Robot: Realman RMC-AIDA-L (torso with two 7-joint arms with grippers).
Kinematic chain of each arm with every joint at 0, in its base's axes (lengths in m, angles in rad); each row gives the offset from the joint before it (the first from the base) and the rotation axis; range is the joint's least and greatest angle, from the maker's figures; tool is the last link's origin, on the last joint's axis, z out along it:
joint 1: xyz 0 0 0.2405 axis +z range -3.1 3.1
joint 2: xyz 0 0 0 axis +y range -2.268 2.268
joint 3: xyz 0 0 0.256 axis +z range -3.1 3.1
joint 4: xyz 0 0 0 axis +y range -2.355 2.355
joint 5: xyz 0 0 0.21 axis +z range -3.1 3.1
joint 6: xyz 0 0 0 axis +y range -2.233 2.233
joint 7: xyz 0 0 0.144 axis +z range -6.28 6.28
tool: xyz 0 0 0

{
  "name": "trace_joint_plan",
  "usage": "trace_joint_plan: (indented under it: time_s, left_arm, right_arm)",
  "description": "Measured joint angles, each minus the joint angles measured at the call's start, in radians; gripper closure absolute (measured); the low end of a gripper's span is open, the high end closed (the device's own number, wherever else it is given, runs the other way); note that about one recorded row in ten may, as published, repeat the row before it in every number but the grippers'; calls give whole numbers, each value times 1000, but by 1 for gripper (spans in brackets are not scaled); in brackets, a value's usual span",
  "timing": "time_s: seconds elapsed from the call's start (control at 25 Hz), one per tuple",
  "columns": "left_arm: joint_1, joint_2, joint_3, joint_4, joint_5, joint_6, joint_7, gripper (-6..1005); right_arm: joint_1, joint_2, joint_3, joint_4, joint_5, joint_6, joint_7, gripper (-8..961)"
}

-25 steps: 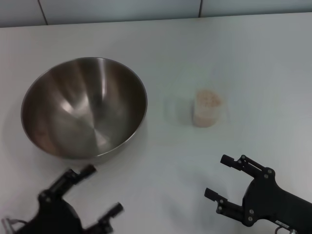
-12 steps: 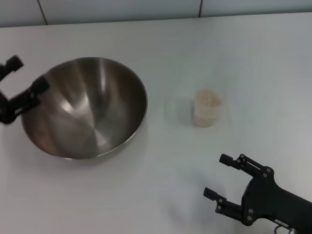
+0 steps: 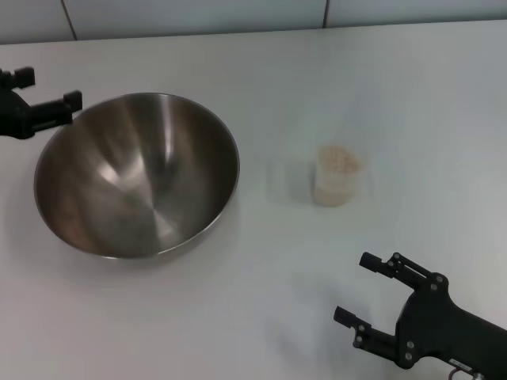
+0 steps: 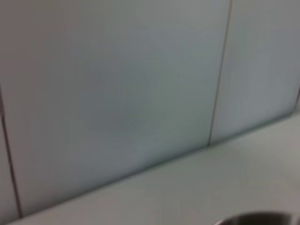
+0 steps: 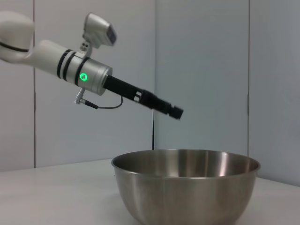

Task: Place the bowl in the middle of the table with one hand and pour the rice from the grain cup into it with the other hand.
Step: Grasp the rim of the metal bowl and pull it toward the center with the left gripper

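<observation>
The steel bowl [image 3: 136,174] stands on the left half of the white table [image 3: 261,87], empty inside. It also shows in the right wrist view [image 5: 185,187], and its rim edges into the left wrist view [image 4: 255,219]. My left gripper [image 3: 52,89] is open and hovers at the bowl's far-left rim, above it and not touching. It also shows in the right wrist view [image 5: 174,112]. The clear grain cup [image 3: 337,178] stands upright right of centre, filled with rice [image 3: 339,160]. My right gripper [image 3: 352,287] is open and empty near the front right, short of the cup.
A tiled wall [image 3: 198,16] runs behind the table's far edge. Bare tabletop lies between bowl and cup and along the front.
My left gripper has left the front-left corner and swung up to the bowl's far-left rim. The right gripper, the bowl and the cup have barely moved.
</observation>
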Motion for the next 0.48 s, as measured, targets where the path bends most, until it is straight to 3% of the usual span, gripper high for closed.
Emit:
trace_joint_plan:
  time_s: [0.04,0.08,0.12,0.48]
  left_arm:
    - [-18,-1,28,51,135,-17,-114,137]
    - [-18,-1,28,51,135,-17,-114,137]
    - [-35,-1,59,87,233,-21,-196,137]
    - [-141,-3,81,89,470,35,-320,138]
  right_arm:
    - [0,0,0,-1,-1,0,0,185]
    - [0,0,0,-1,-1,0,0,185]
    - [0,0,0,-1,-1,0,0,185]
    - [0,0,0,-2,-3,0,0,185]
